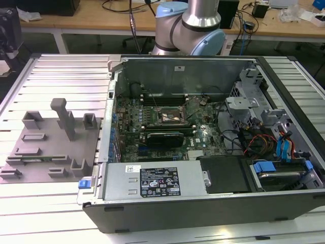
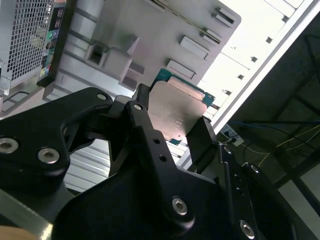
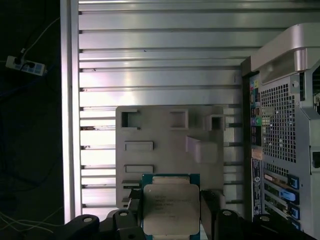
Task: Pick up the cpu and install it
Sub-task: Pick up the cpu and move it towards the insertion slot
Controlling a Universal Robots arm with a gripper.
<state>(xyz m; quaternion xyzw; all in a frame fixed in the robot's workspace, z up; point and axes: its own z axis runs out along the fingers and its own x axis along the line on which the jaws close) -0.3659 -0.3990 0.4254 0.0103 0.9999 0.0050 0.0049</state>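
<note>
Pincer (image 2: 172,122) pinching the cpu (image 3: 167,205) in both wrist views, grey fixture plate (image 3: 165,135) behind, exterior view adding open computer case (image 1: 203,216)

Top centre of the exterior view, there's the arm (image 1: 189,25), its silver tube and pale blue joint caps running up out of frame. In both wrist views the black claw (image 2: 172,122) is closed on the cpu (image 2: 176,107), and its fingers (image 2: 202,140) press two opposite edges. The chip sits flat between them, metal top facing the first wrist view's camera.
</note>
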